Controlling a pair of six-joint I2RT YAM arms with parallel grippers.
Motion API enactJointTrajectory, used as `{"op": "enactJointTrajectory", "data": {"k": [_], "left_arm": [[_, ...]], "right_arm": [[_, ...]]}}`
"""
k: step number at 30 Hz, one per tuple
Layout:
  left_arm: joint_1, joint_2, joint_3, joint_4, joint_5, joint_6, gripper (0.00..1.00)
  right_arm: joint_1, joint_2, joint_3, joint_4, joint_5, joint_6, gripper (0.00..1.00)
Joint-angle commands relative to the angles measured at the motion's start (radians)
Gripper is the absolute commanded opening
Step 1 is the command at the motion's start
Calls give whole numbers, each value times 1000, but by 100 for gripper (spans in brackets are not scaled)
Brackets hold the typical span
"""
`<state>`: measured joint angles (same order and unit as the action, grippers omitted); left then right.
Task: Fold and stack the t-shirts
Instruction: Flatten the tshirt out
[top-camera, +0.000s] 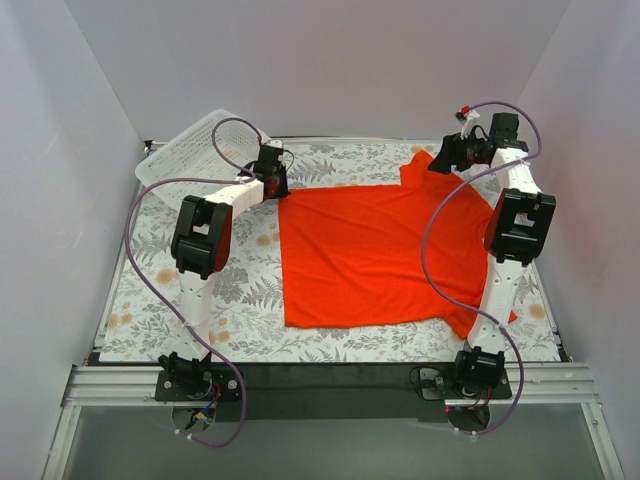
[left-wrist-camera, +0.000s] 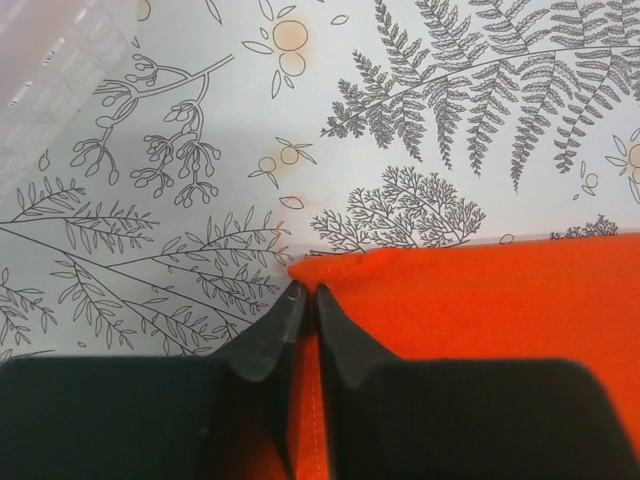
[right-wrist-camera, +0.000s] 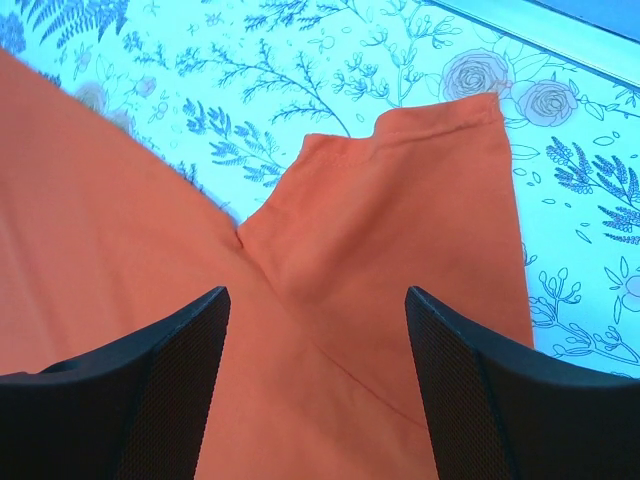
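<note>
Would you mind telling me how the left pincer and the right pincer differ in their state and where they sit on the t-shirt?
The left pincer is closed on a corner of the t-shirt; the right pincer stands partly open, gripping nothing. The left pincer is down at the cloth's edge, whereas the right pincer hangs over a sleeve. Both are black and work at the shirt's far side.

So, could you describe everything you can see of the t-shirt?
The t-shirt is plain bright orange-red, without print, and looks like thin soft fabric. It lies spread almost flat on the floral table cover, hem toward the left, sleeves toward the right. The left gripper is shut on its far left hem corner, where the edge puckers slightly. The open right gripper hangs over the far sleeve; contact cannot be told. The near sleeve is partly hidden by the right arm.
</note>
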<state>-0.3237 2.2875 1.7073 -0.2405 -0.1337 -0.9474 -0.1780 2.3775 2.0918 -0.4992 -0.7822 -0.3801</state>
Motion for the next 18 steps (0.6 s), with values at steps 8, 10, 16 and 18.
{"op": "enactJointTrajectory", "data": {"k": [8, 10, 16, 18], "left_arm": [[0, -43, -24, 15, 40, 19, 0], [0, -56, -43, 21, 43, 22, 0], [0, -88, -75, 32, 63, 21, 0], [0, -89, -78, 33, 68, 18, 0]], "right_arm": [[37, 97, 122, 162, 37, 273, 63], [43, 109, 129, 189, 58, 303, 63], [63, 183, 217, 234, 187, 374, 56], [66, 206, 238, 255, 263, 411, 53]]}}
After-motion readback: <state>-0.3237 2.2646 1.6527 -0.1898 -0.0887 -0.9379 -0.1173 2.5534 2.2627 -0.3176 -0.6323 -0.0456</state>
